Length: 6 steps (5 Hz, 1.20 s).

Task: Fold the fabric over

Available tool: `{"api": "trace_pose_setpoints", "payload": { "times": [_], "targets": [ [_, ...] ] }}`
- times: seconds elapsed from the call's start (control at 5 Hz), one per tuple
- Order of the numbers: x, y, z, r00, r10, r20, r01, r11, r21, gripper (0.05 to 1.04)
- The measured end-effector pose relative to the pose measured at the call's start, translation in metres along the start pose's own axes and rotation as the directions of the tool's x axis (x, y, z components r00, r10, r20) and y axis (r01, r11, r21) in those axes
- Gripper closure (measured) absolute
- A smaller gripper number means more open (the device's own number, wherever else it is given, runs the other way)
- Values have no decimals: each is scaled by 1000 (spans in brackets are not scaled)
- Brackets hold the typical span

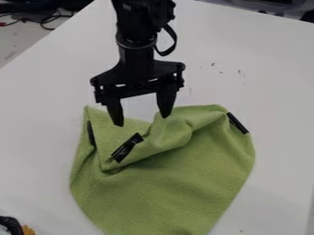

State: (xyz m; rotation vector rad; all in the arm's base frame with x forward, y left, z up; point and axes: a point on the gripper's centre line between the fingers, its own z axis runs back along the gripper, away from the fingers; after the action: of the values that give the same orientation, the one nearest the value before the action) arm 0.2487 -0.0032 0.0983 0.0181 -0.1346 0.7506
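Camera view: the arm [136,50] enters at the top edge of the frame, left of centre, and hangs down over the work. A thin black loop [169,41] stands out from its right side. The gripper [142,119] is in the upper middle of the frame, its two fingers [166,98] apart, with a wide gap between the tips and nothing clamped. Both tips overlap the top part of the fabric in the picture; contact with it cannot be confirmed. The fabric [178,193], green, lies on the white table [36,114] from mid-frame to the bottom edge, narrowing toward the bottom, where it runs out of the frame. Its top part is partly folded, with a raised, rounded bulge just below and right of the right-hand tip. A crease runs from that bulge down to the left. Three black strips are noted on the fabric: one at its left side [91,133], one lying at a slant below the gripper, between the tips [127,147], and one at its upper right edge [237,123]. Small dark marks [242,74] are noted on the table, upper right of the gripper. Cables [47,20] are at the upper left of the frame.
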Motion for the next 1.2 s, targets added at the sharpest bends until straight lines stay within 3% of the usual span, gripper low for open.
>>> {"api": "trace_pose_setpoints", "payload": {
  "times": [0.8, 1.2],
  "targets": [
    [16, 37, -30, 999, 42, -20, -40, 997, 69, 83],
    [-6, 17, -68, 989, 4, -150, 3, 999, 44, 83]
  ]
}}
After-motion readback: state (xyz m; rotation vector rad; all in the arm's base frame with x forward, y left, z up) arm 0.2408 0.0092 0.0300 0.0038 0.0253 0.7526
